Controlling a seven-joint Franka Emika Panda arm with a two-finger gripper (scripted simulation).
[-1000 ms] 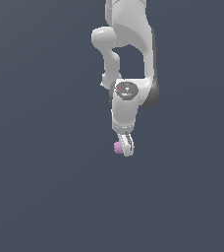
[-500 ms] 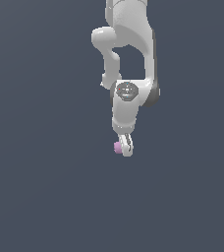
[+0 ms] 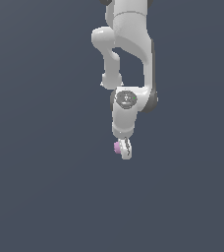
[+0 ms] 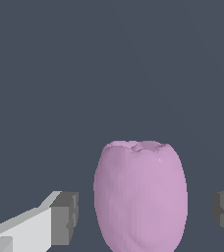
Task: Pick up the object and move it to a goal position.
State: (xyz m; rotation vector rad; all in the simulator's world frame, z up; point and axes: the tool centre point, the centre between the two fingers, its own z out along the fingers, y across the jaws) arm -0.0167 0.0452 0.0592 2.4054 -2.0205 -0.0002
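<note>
The object (image 3: 116,147) is a small pink-purple roundish lump, seen in the exterior view at the tip of the white arm. My gripper (image 3: 124,149) hangs straight down around it. In the wrist view the object (image 4: 140,194) stands upright between the two grey finger pads (image 4: 65,218). A narrow gap shows on each side of it, so my gripper (image 4: 146,215) is open and neither pad touches the lump. Both pads show in the wrist view.
A plain dark grey-blue surface fills both views. The white arm (image 3: 131,59) comes down from the upper edge of the exterior view.
The wrist has come down a little toward the object. The pink-purple lump stays in the same spot.
</note>
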